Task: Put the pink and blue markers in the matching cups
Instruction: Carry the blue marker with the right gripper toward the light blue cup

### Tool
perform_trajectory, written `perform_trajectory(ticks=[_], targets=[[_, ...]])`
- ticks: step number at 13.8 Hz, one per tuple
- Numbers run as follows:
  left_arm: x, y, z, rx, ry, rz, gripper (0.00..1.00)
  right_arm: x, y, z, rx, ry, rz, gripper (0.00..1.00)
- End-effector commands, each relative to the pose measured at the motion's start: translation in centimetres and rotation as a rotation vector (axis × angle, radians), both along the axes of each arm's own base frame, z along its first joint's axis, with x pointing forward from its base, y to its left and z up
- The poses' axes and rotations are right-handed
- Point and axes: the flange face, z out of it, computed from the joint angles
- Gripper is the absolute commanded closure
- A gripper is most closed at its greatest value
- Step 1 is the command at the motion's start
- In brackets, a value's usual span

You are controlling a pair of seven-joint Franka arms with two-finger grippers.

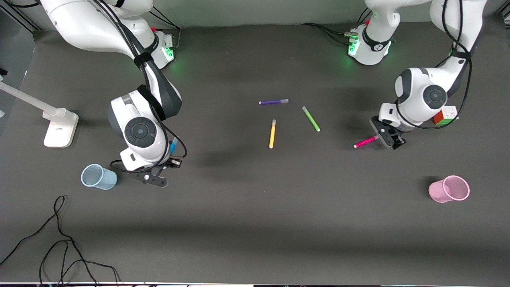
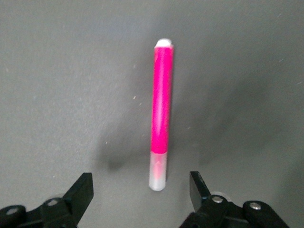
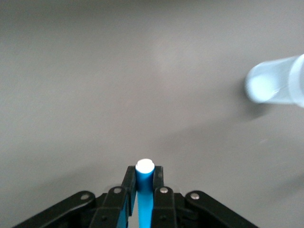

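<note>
Three stray markers (image 1: 272,133) between the two grippers' ends.

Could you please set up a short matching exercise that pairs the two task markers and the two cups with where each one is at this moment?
Things:
1. blue marker
2. pink marker
3. blue cup
4. pink cup

Places or states:
A. stands on the table toward the left arm's end
B. clamped in the shut right gripper
C. lies on the table under the open left gripper
D. stands on the table beside the right gripper

Pairs: 1-B, 2-C, 3-D, 4-A
</note>
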Motion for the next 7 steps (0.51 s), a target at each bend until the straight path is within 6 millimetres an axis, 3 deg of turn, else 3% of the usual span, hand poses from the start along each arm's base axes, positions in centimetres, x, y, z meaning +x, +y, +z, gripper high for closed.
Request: perform_trajectory(ticks=[1,4,7], targets=[[-0.2,-0.1,-1.1,-0.011,-0.053,-0.075,0.1,1.6,-0.6,1.7,-0.133,-0.092,-0.064,1.0],[-0.3,-0.4,-1.4,-0.012,-0.047,-0.081,0.18,2.3,-2.9,1.4,-0.389,-0.198,-0.061,1.0],[-0.3,-0.9,-1.4,-0.014,-0.047,-0.092,0.19,3.1,-4.7,0.9,-0.515,-0.232,-0.007,1.0]])
